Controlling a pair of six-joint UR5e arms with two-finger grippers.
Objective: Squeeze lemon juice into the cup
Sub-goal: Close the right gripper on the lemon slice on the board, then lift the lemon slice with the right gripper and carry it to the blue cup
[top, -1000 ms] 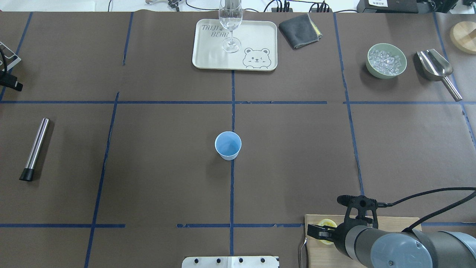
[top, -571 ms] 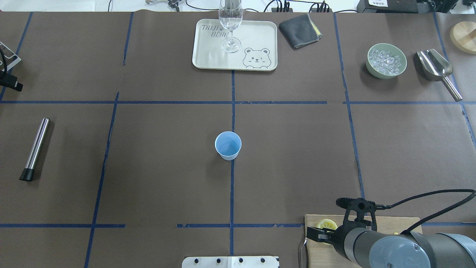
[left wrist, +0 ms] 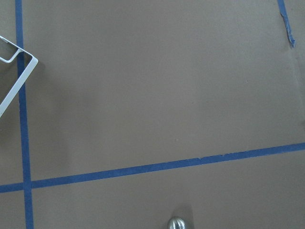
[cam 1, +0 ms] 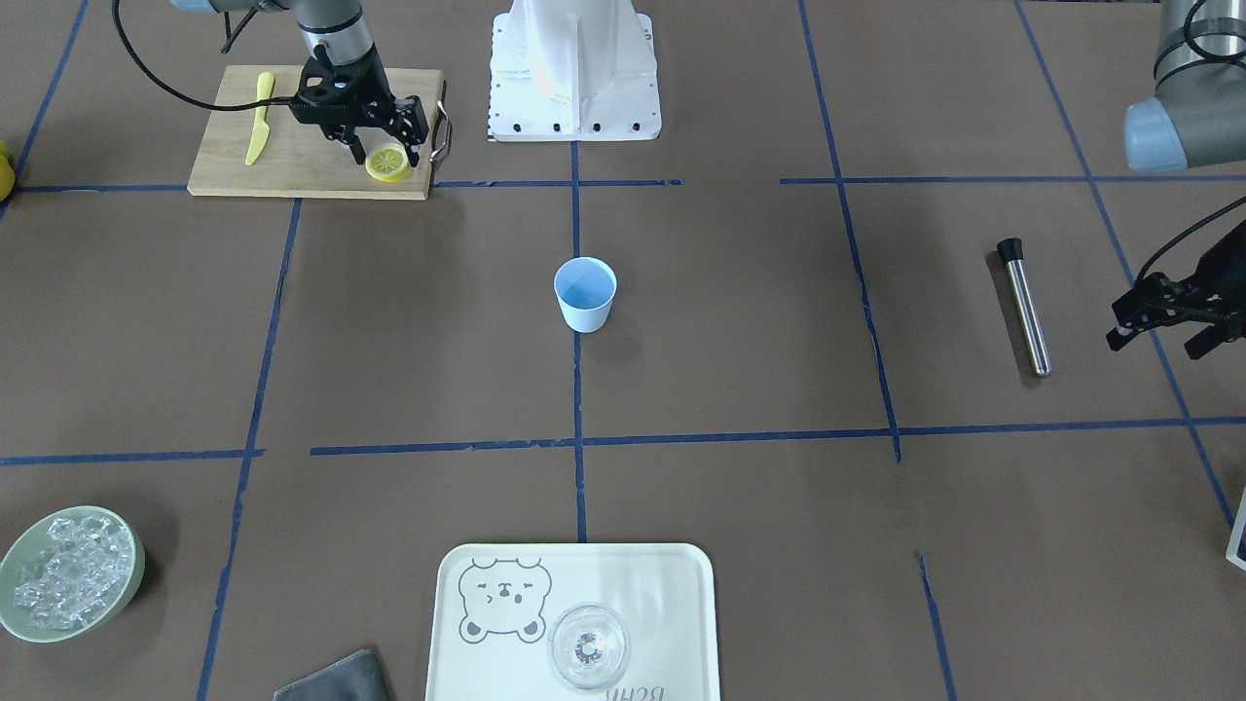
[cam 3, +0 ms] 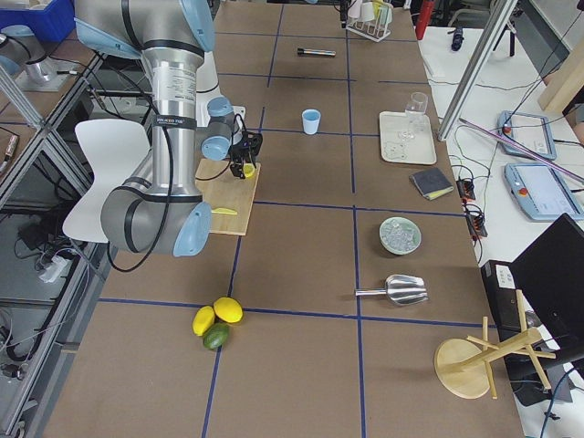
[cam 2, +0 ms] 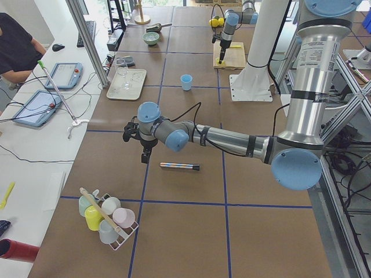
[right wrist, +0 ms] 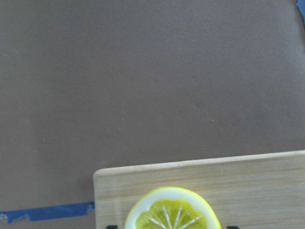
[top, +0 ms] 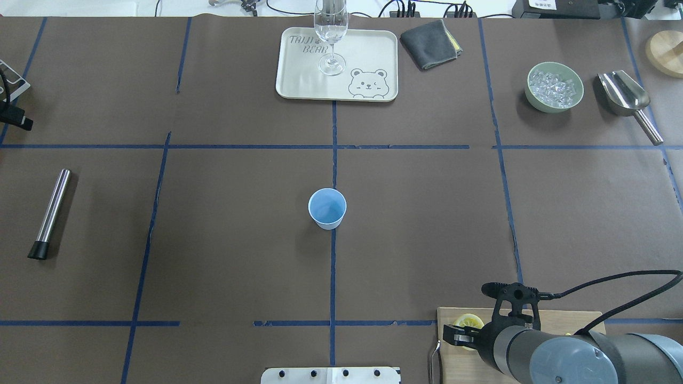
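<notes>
The lemon (cam 1: 387, 163), a cut yellow half with its segment face up, lies on the corner of a wooden cutting board (cam 1: 292, 161). It also shows at the bottom of the right wrist view (right wrist: 172, 214). My right gripper (cam 1: 384, 154) is open just above it, one finger on each side and not closed on it. The light blue cup (top: 327, 208) stands upright at the table's middle, far from both arms. My left gripper (cam 1: 1158, 341) is open and empty, well above the table near its left end.
A slim yellow knife (cam 1: 258, 117) lies on the board. A steel tube (top: 50, 213) lies near the left gripper. At the far side are a tray (top: 299, 80) with a stemmed glass (top: 331, 32), a grey cloth (top: 429, 42), an ice bowl (top: 554, 87) and a scoop (top: 627, 98).
My right gripper has stayed in about the same place over the board. The left arm and cup have not moved.
</notes>
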